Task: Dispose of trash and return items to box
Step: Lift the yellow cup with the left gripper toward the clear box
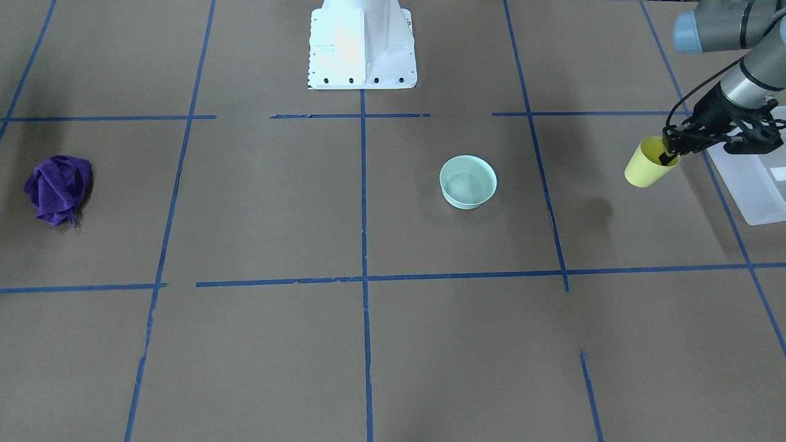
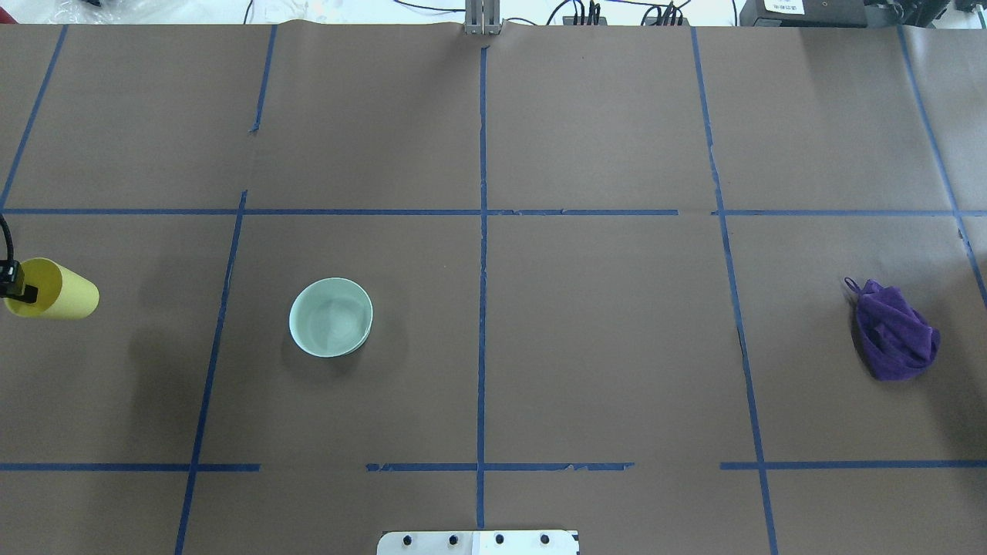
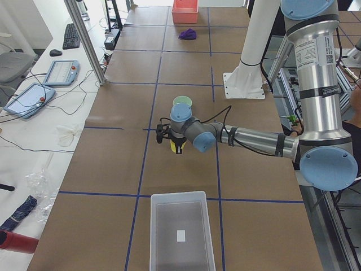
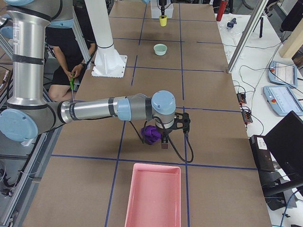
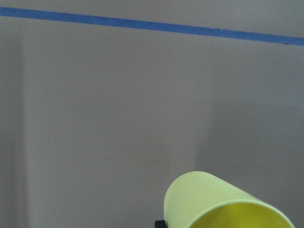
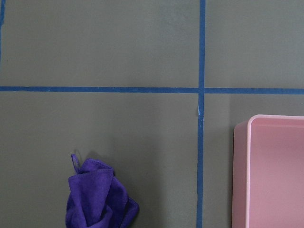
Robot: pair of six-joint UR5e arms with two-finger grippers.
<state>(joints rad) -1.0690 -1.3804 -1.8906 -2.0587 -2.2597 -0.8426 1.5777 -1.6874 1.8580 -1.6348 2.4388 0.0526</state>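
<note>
The left tool (image 1: pixel 671 150) is clamped on the rim of the yellow cup (image 1: pixel 645 167), holding it tilted in the air above the desk (image 1: pixel 430 344), near the frosted box (image 1: pixel 752 187). A pale green bowl (image 1: pixel 468 182) sits mid-desk. The right tool (image 4: pixel 164 141) hangs over the purple cloth (image 4: pixel 150 135); whether it's open I can't tell from here.

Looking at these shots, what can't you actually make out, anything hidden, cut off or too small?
Right gripper: only in the exterior right view, small.
Frosted bin: cut by the front-facing view's right edge; its white patch, exterior left view, too small to identify.
Left gripper, shut on the yellow cup: mostly cut off by the overhead view's left edge.
Pink tray: cut by the right wrist view's edges.
</note>
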